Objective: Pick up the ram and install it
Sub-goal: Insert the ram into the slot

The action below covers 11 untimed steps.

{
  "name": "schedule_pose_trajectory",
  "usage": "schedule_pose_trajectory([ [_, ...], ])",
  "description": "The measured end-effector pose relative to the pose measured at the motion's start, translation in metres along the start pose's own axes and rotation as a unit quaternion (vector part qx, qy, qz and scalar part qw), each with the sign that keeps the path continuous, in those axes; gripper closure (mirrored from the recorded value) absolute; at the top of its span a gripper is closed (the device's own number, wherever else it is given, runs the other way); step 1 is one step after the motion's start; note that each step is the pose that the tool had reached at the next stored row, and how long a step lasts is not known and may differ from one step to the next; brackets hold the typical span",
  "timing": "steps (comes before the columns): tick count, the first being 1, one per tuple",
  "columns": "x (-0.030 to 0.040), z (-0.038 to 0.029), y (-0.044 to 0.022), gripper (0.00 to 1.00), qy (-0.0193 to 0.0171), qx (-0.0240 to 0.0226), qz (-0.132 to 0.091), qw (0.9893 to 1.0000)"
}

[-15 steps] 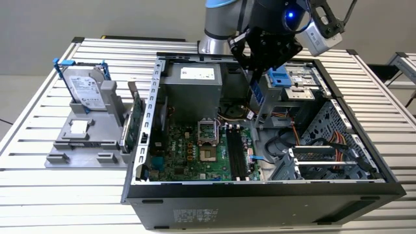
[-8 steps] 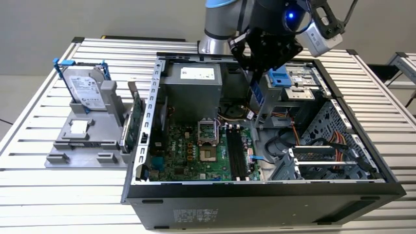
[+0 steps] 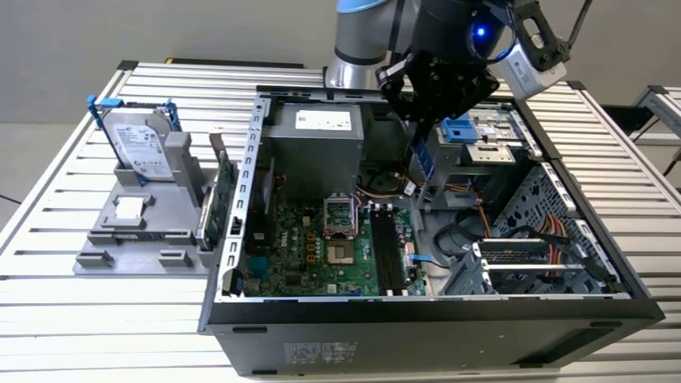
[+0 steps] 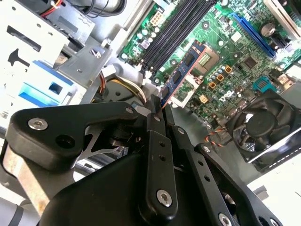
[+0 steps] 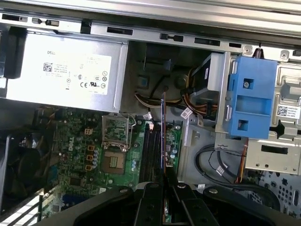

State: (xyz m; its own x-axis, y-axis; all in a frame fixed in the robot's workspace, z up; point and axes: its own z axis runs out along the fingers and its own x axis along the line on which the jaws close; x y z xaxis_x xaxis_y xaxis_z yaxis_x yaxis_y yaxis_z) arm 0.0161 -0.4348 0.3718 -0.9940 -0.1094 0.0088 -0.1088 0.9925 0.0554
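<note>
The ram (image 4: 182, 70), a narrow circuit stick, is pinched near its middle between the closed fingers of the black tool (image 4: 157, 110). It is held above the green motherboard (image 5: 84, 155), close to the dark memory slots (image 5: 146, 155) and inside an open computer case (image 3: 426, 343) lying on a slatted bench (image 3: 64, 319). A hard drive (image 3: 139, 144) stands well apart, at the exterior view's left.

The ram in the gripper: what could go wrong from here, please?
1. The gripper pinches the ram only near its middle, so it may tilt or slip when pressed down.
2. The ram hangs above the dark slots, not in one; slightly off line, it might strike a slot wall.
3. Cables lie near the slots and could catch it.
</note>
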Motion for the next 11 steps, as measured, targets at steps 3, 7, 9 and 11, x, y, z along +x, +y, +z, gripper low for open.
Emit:
schedule_pose_trajectory([
  [3, 0.0, 0.0012, -0.0019, 1.0, 0.0, -0.0001, 0.0, 1.0],
  [7, 0.0, 0.0034, -0.0036, 1.0, 0.0, 0.0, 0.0, 1.0],
  [9, 0.0001, 0.0047, -0.0041, 1.0, 0.0, 0.0, 0.001, 1.0],
  [11, 0.0, 0.0059, -0.0046, 1.0, 0.0, 0.0, 0.001, 1.0],
])
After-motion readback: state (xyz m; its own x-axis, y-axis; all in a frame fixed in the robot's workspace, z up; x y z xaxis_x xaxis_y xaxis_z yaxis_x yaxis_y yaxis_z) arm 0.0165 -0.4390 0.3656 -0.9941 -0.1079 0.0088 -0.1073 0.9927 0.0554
